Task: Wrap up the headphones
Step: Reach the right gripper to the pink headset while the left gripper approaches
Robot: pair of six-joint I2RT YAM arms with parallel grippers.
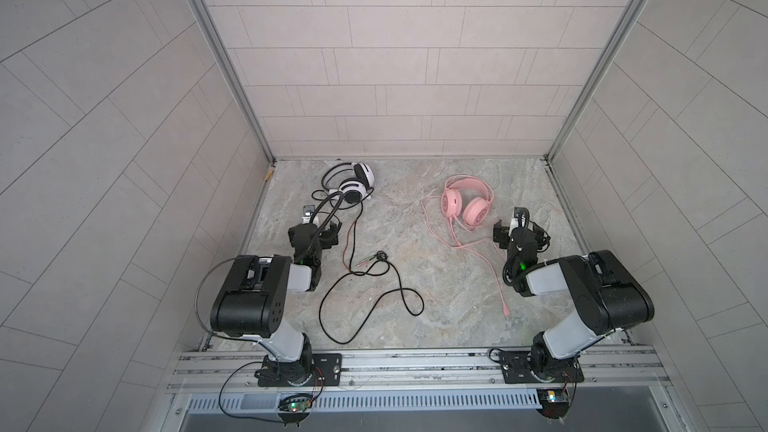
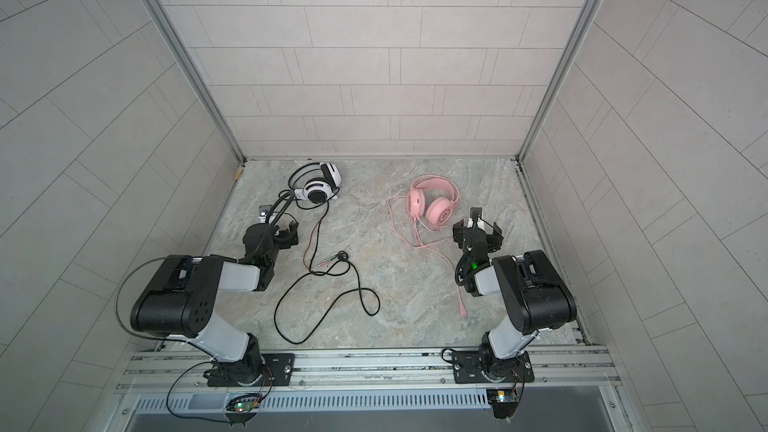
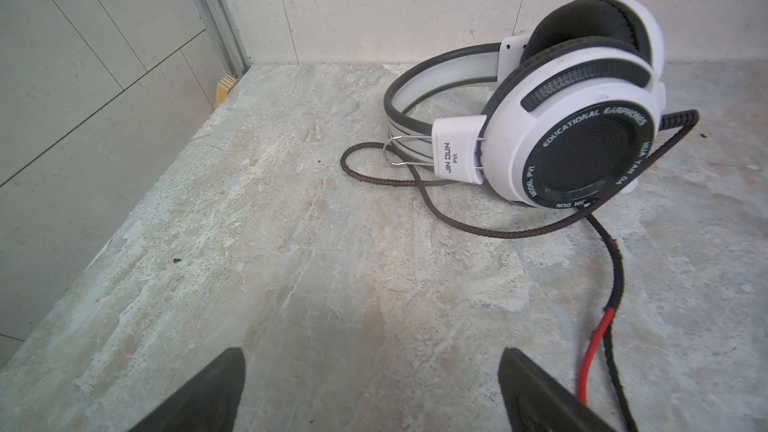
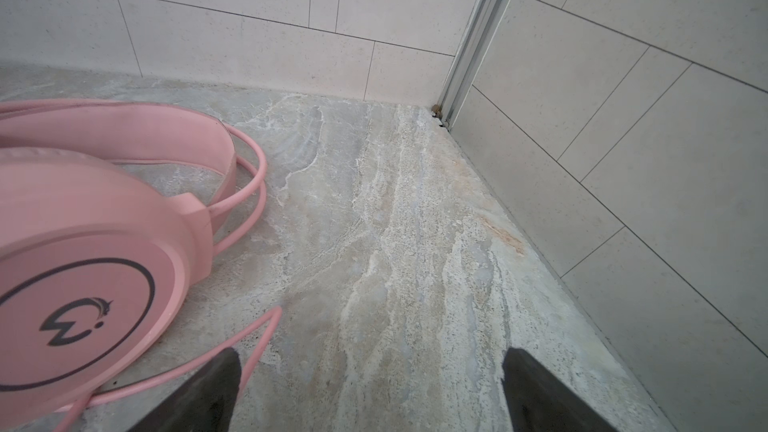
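The white-and-black headphones (image 1: pixel 353 184) (image 2: pixel 320 184) lie at the back left of the stone table, seen close in the left wrist view (image 3: pixel 573 126). Their thin black cable (image 3: pixel 615 259) trails loosely toward the front, with the plugs (image 1: pixel 374 258) mid-table. The pink headphones (image 1: pixel 465 201) (image 2: pixel 432 205) (image 4: pixel 83 263) lie at the back right, and their pink cable (image 1: pixel 501 288) runs forward. My left gripper (image 1: pixel 314 228) (image 3: pixel 370 355) hovers open, just in front and left of the white set. My right gripper (image 1: pixel 519 230) (image 4: pixel 372 355) is open beside the pink set, with a pink cable loop (image 4: pixel 257 338) near one finger.
Tiled walls close in the table at the back and on both sides. A small wooden block (image 3: pixel 224 91) sits in the back left corner. A metal rail (image 1: pixel 415 361) carrying both arm bases runs along the front edge.
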